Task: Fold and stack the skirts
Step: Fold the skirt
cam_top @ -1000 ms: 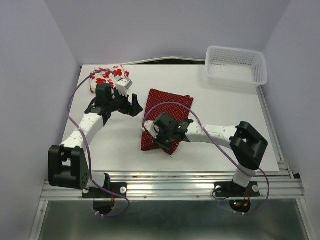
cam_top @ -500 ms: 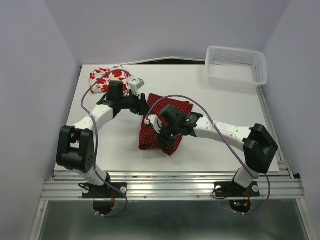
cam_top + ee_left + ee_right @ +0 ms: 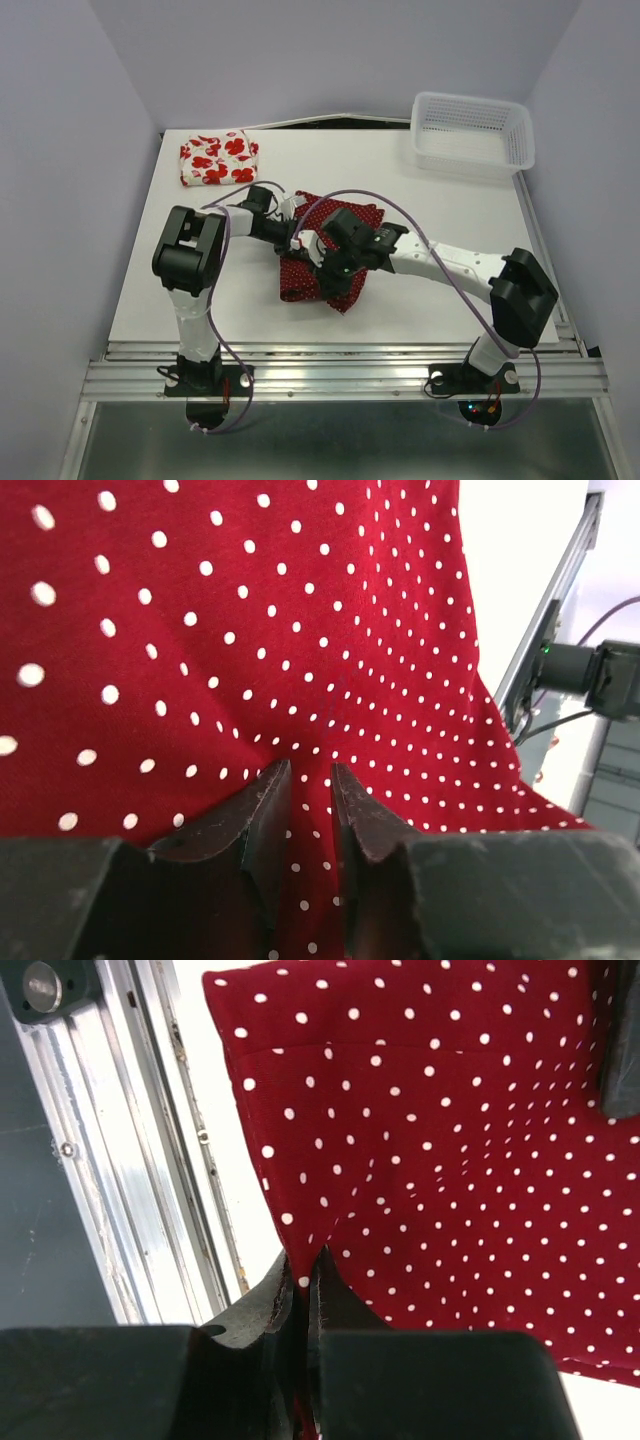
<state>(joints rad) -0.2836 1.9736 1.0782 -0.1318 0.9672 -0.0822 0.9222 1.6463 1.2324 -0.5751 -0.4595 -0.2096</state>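
**Fold in progress.** We show the dark red dotted skirt (image 3: pixel 300 285) on the tabletop (image 3: pixel 470 210), directly beneath both grippers, with its long axis running away from the arm bases. The right gripper (image 3: pixel 303 1255), fingers pressed together, pinches the skirt's edge at its near end. The left gripper (image 3: pixel 310 770) rests on the cloth farther out, fingers almost meeting; we cannot tell whether fabric is caught. The folded poppy-print skirt (image 3: pixel 217 158) lies well beyond and left of the left gripper, the nearer one for stacking.
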